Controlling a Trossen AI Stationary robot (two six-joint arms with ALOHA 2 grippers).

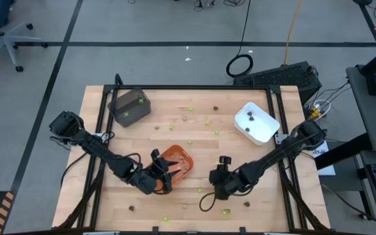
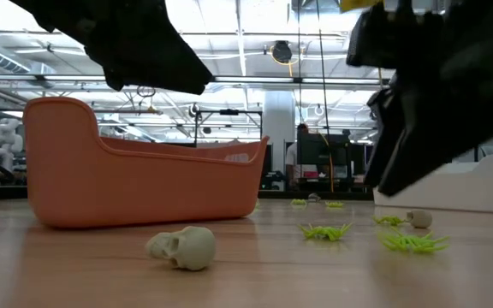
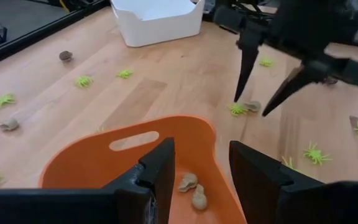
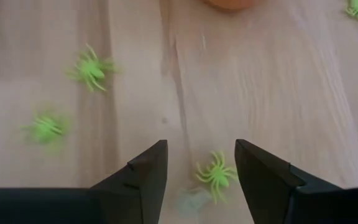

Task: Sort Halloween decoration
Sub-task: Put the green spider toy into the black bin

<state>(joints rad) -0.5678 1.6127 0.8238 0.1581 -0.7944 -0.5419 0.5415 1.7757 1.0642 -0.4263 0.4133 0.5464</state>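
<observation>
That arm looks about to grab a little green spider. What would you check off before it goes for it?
1. Spider lies between the right end effector fingers: ok.
2. Fingers apart, nothing held: ok.
3. No other piece in the gap: cannot tell; a pale blurred shape sits beside the spider.
4. Left end effector out of the way, open above the orange tray: ok.
5. Orange tray has room; only two tan pieces show inside: ok.
6. Which tray takes spiders: cannot tell.

We see a pale wooden tabletop (image 1: 188,140) with smooth grain, a matt orange plastic tray (image 3: 92,163), and lime-green spiders (image 4: 216,175) of soft-looking plastic.
</observation>
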